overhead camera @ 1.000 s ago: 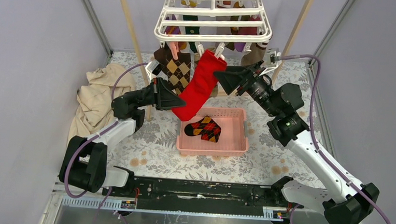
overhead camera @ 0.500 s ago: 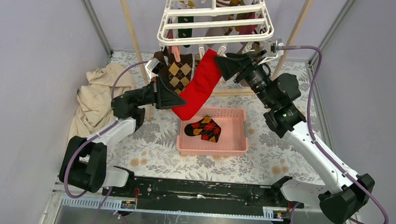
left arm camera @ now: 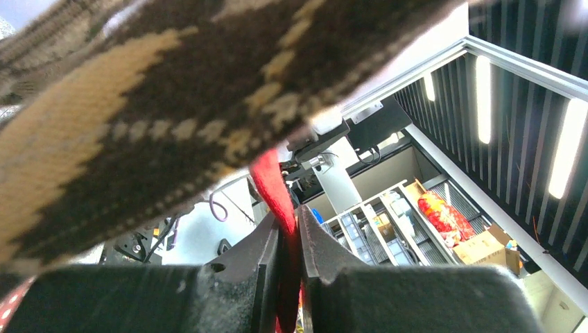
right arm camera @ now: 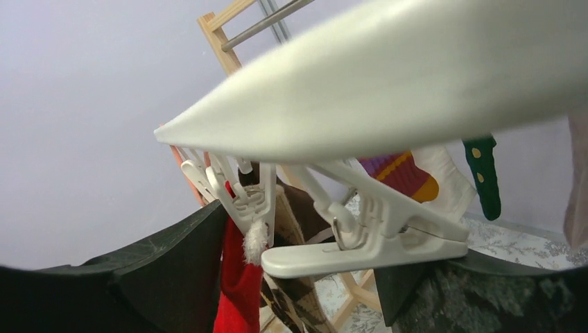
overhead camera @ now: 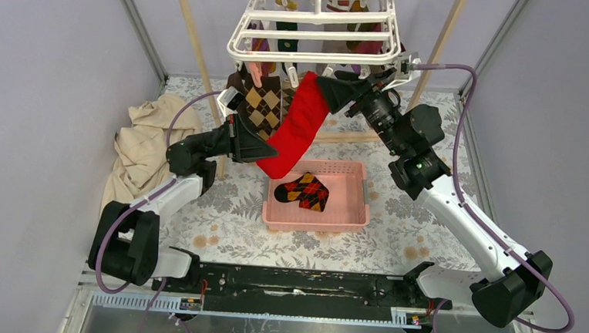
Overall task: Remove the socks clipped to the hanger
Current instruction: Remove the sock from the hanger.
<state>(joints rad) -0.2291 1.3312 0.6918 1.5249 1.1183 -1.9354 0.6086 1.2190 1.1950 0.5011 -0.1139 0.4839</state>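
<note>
At the left of the table the left gripper [overhead camera: 254, 143] reaches up and inward on its bent arm. Its jaws are pinched almost together on the lower half of the plain red fabric sock [overhead camera: 297, 128]. The left wrist view shows the red cloth squeezed flat between the dark fingers [left arm camera: 256, 267], with a brown-and-yellow argyle sock [overhead camera: 262, 107] draped just above the camera.

The red sock runs slantwise up to the near rail of the white plastic rectangular drying hanger [overhead camera: 315, 30], where a small white clip [right arm camera: 247, 200] bites its cuff. It looks light, limp and stretchy, so a pull from below would likely lengthen it and tilt the free-hanging hanger rather than free it. The low hold on the sock's body suits steadying it; the stiff sprung clip is the part to squeeze. Below sits a pink plastic basket [overhead camera: 354, 211] with one argyle sock already in it.

To the right, the right gripper [overhead camera: 329, 90] is raised high on its stretched arm, pointing left and up under the hanger's rail. Its jaws stand wide with nothing held. In the right wrist view the sock's clip sits just beside one finger [right arm camera: 166, 277], and a larger white peg [right arm camera: 360, 246] hangs between the two
</note>
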